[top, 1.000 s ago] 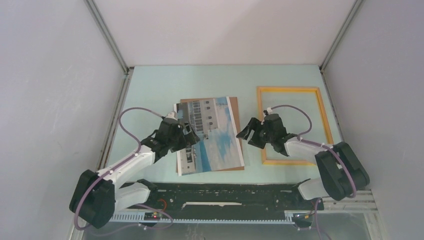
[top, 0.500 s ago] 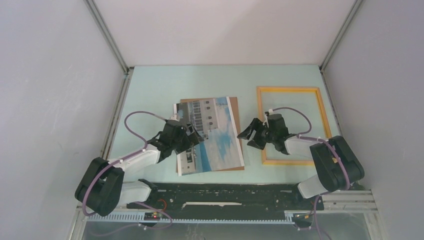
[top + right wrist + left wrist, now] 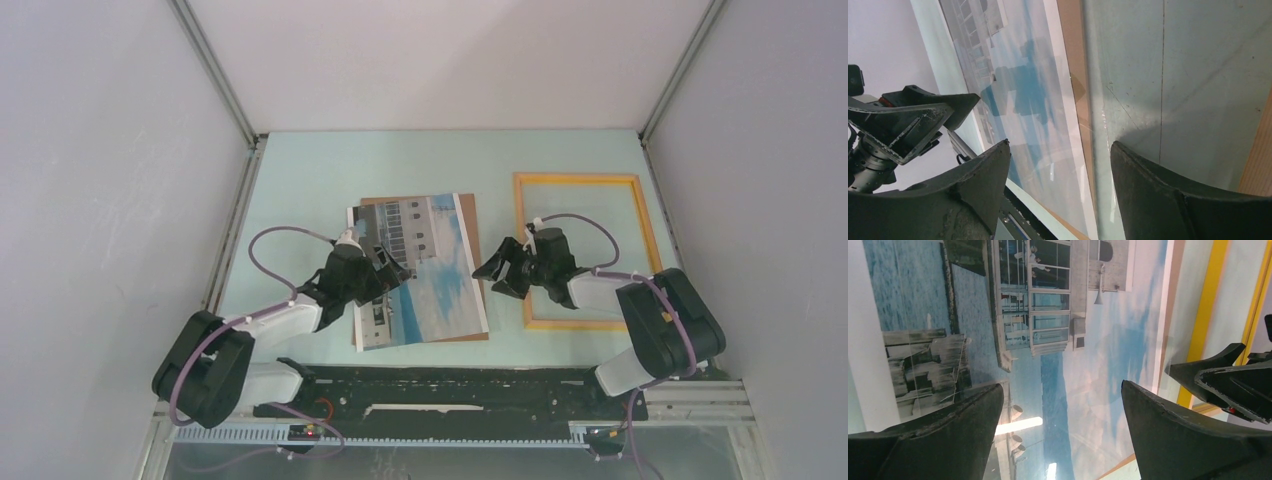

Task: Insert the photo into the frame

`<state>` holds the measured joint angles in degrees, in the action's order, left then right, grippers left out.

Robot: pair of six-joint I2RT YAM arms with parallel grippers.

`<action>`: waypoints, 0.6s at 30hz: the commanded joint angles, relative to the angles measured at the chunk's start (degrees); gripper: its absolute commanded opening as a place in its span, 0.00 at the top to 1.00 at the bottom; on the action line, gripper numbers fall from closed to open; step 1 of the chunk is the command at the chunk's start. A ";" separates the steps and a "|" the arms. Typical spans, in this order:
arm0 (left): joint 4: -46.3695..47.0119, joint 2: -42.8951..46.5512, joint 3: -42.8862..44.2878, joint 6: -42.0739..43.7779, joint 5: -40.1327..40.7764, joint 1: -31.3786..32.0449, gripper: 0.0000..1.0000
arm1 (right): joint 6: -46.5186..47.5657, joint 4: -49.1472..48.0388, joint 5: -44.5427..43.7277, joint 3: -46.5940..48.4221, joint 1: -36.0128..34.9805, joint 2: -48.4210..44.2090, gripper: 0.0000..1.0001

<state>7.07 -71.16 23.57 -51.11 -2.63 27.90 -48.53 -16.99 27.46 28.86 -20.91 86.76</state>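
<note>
The photo (image 3: 432, 272), a white building under blue sky, lies flat on a brown backing board (image 3: 466, 207) in the middle of the table. My left gripper (image 3: 386, 270) hovers open over the photo's left half; in the left wrist view the print (image 3: 1058, 340) fills the space between its fingers (image 3: 948, 432). My right gripper (image 3: 494, 270) is open at the photo's right edge, and the right wrist view shows the photo's border (image 3: 1060, 100) and the board (image 3: 1074, 60) between its jaws. The yellow frame (image 3: 578, 179) lies flat to the right.
Grey walls close in the table (image 3: 300, 180) on three sides. A black rail (image 3: 450, 385) runs along the near edge between the arm bases. The right forearm lies over the frame's lower right corner.
The left gripper has come down a little toward the photo. The right gripper has dropped slightly toward the photo's right edge and its jaws have narrowed a bit. The photo has not moved.
</note>
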 commanded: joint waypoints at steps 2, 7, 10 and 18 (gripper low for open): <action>1.36 -3.46 -5.34 -0.67 3.65 0.74 0.00 | 2.11 -2.99 1.30 -0.46 -1.68 -3.17 0.21; 3.95 -5.05 -6.61 -1.52 4.29 1.39 0.00 | 2.11 -5.23 2.28 -2.49 -1.68 -6.10 0.23; 4.48 -5.75 -6.60 -1.53 4.39 1.86 0.00 | 1.67 -5.46 3.90 -3.41 -1.68 -8.28 0.23; 4.44 -4.87 -6.98 -1.85 4.30 2.23 0.00 | -8.25 -13.37 10.74 -7.41 -1.18 -10.11 0.24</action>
<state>20.36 -74.59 20.12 -52.71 0.25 29.41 -49.36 -20.97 31.35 23.88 -21.50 78.28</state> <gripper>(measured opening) 0.996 0.770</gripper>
